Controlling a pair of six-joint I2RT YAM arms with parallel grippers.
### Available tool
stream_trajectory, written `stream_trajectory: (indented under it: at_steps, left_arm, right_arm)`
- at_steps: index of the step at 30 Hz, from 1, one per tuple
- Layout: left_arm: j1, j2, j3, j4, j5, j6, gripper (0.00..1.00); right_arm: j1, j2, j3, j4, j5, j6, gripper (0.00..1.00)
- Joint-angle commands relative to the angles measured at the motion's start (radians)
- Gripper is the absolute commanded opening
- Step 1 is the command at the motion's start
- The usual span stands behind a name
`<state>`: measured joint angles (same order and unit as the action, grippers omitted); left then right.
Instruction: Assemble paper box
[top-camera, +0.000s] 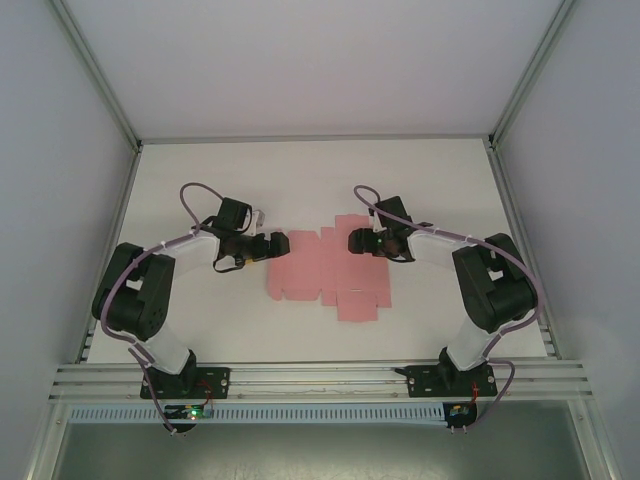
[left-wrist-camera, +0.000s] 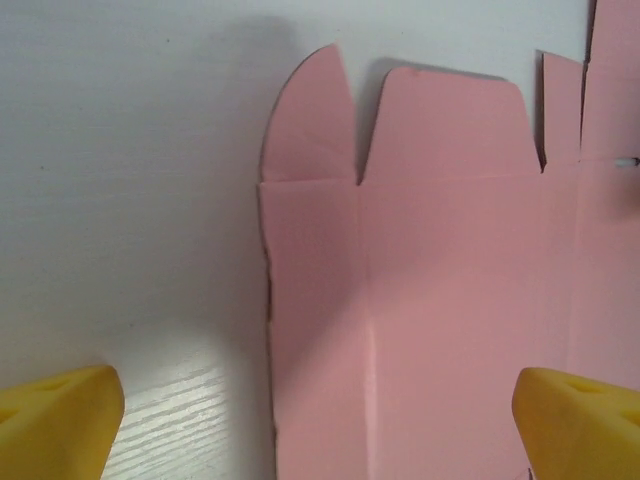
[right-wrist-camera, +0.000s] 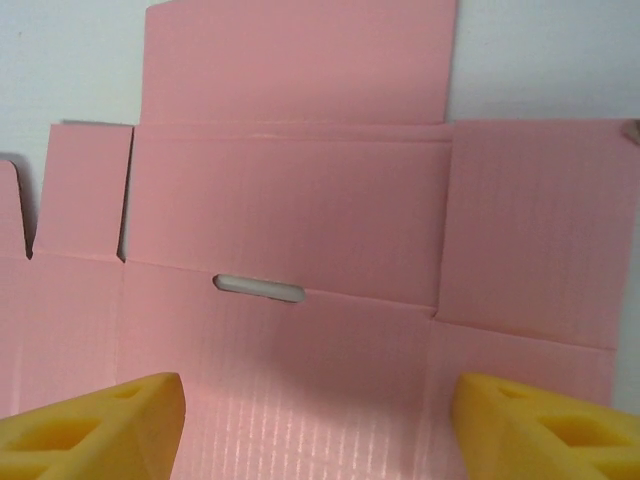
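On the left of the overhead view, the left end effector (top-camera: 279, 243) hangs low at the edge of the paper box (top-camera: 320, 275), jaws spread wide and nothing between them. Its wrist camera shows one yellow finger (left-wrist-camera: 55, 420) over bare tabletop (left-wrist-camera: 130, 150) and the other over pink card, so it straddles the sheet's border. Centre frame, the box is nowhere near a box yet: a flat die-cut sheet lying open on the white tabletop, flaps (left-wrist-camera: 305, 120) out, creases unfolded. Over to the right, the right end effector (top-camera: 352, 241) sits at the sheet's upper right part. Its fingers (right-wrist-camera: 90, 430) are parted too, with card beneath them, a slot (right-wrist-camera: 260, 288) just ahead, and no grip on anything. Whether either one touches the card, I cannot tell. Now the dangers: this card looks thin and the tabletop slick, so a push at one edge could skate the whole sheet away instead of lifting a panel. A pinch landing off a crease could buckle it. And with both arms closing on the middle, a careless reach could knock them together.
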<state>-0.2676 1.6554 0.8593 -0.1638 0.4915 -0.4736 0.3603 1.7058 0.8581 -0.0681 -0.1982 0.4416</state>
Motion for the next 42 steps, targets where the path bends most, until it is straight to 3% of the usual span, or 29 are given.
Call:
stream_trajectory:
  at_steps: [1, 6, 9, 15, 19, 21, 24, 28, 34, 39, 42]
  left_arm:
    - [-0.015, 0.034, 0.011, 0.063, 0.099, -0.039, 1.00]
    - [-0.026, 0.061, -0.003, 0.175, 0.222, -0.091, 0.99]
    - [-0.034, 0.061, -0.006, 0.196, 0.231, -0.102, 0.97]
    - [-0.042, 0.067, -0.020, 0.318, 0.293, -0.166, 0.83]
    - [-0.043, 0.052, -0.022, 0.346, 0.294, -0.163, 0.65]
    - [-0.044, 0.040, -0.021, 0.341, 0.292, -0.149, 0.51]
    - [-0.045, 0.021, -0.008, 0.300, 0.275, -0.118, 0.20]
    - [-0.045, -0.014, -0.012, 0.303, 0.262, -0.079, 0.00]
    - [-0.045, -0.092, -0.026, 0.417, 0.262, -0.061, 0.00]
    - [-0.046, -0.168, -0.012, 0.565, 0.358, -0.091, 0.00]
    - [-0.045, -0.233, -0.007, 0.600, 0.336, -0.125, 0.00]
  right_arm:
    - [-0.020, 0.046, -0.060, 0.041, -0.043, 0.047, 0.73]
    - [-0.023, 0.087, -0.075, 0.065, -0.060, 0.062, 0.72]
    - [-0.021, 0.099, -0.092, 0.087, -0.062, 0.074, 0.72]
    - [-0.023, 0.097, -0.110, 0.108, -0.068, 0.083, 0.72]
    - [-0.024, 0.088, -0.127, 0.139, -0.076, 0.076, 0.72]
    - [-0.029, 0.081, -0.132, 0.151, -0.079, 0.073, 0.72]
    - [-0.044, 0.049, -0.134, 0.160, -0.105, 0.053, 0.73]
    - [-0.073, -0.045, -0.125, 0.165, -0.154, 0.002, 0.78]
    - [-0.174, -0.242, -0.177, 0.290, -0.325, -0.063, 0.90]
    - [-0.326, -0.358, -0.209, 0.378, -0.518, 0.003, 0.90]
    - [-0.386, -0.414, -0.232, 0.448, -0.563, 0.073, 0.89]
